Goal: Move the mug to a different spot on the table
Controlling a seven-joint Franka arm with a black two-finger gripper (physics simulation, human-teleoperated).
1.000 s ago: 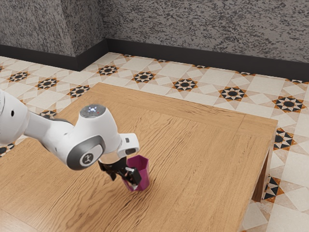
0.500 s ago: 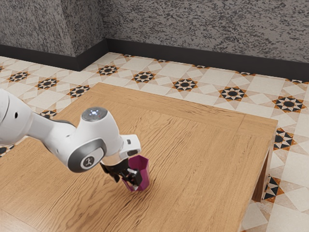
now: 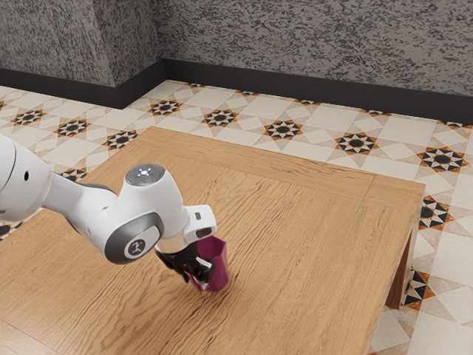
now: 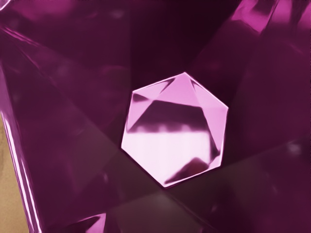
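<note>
A magenta faceted mug point(image 3: 216, 260) stands upright on the wooden table point(image 3: 310, 222), near its middle and toward the exterior view's left. My gripper point(image 3: 194, 269) reaches down over the mug's near side, and its black fingers are drawn together on the mug's wall, so it is shut on the mug. The wrist view looks straight down into the mug point(image 4: 175, 131), at its pale hexagonal floor between dark purple inner walls. A sliver of table point(image 4: 6, 170) shows beside the mug's rim.
The tabletop stretches bare to the exterior view's right and toward the back. Its right edge point(image 3: 410, 244) drops to a patterned tile floor point(image 3: 355, 133). A dark stone wall point(image 3: 295, 37) runs behind.
The fingers have narrowed from a wide spread to a tight grip on the mug's near wall. The hand has sunk slightly. The mug stays in place.
</note>
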